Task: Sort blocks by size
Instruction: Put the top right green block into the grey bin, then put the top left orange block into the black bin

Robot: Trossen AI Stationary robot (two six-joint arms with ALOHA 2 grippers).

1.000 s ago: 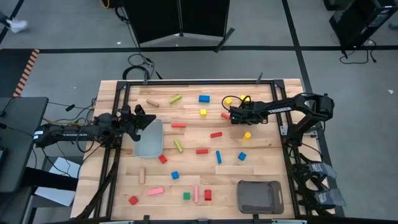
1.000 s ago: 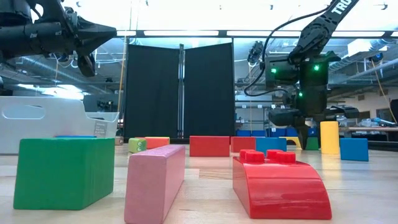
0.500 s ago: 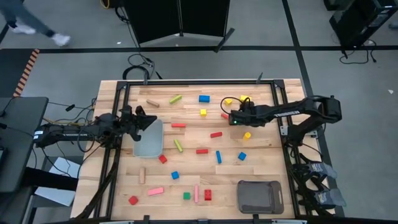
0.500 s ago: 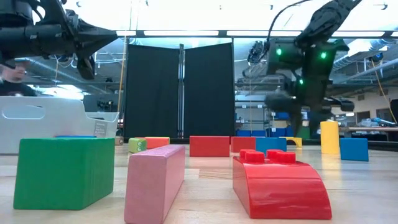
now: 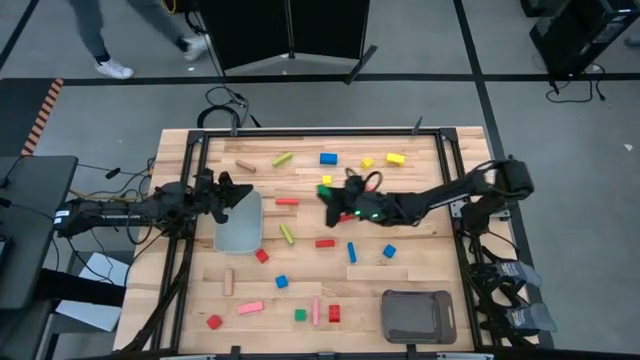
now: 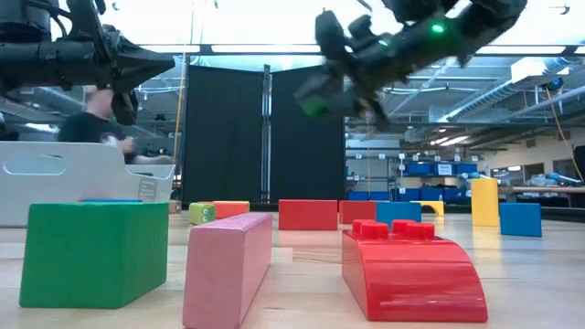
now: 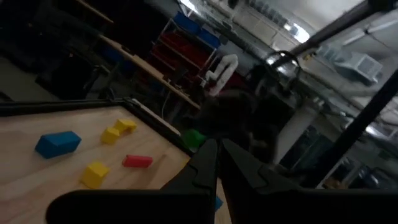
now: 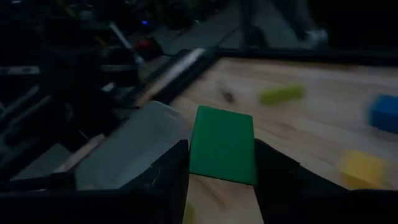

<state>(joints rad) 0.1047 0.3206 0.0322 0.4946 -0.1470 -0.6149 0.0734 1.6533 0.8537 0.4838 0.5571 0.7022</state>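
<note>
Painted wooden blocks lie scattered flat on the wooden table (image 5: 430,250), among them a blue one (image 5: 328,158), a yellow one (image 5: 395,158) and a red bar (image 5: 287,201). My right gripper (image 5: 328,196) reaches from the table's right to its middle, well above the wood, shut on a green block (image 8: 222,140). In the low view that block (image 6: 312,102) hangs high over the table. My left gripper (image 5: 243,192) is shut and holds nothing. It hovers at the left, over the far end of a grey tray (image 5: 240,228). My right gripper pinches the green block by two opposite sides (image 8: 194,149) between its two fingers (image 8: 169,171). The fingers come nearly level from the table's right, tipped slightly down. The block is lifted clear of the table, and its far end sticks out past the fingertips.
A second, darker grey tray (image 5: 418,315) sits at the near right corner. Green (image 6: 91,251), pink (image 6: 228,265) and red (image 6: 411,270) blocks lie along the near edge. A person walks on the floor beyond the far left of the table (image 5: 110,30).
My right gripper has swung from the far right part of the table toward its middle and left. It has risen and tipped from pointing down to nearly level, carrying the green block clear of the table. My left gripper has stayed where it was.
</note>
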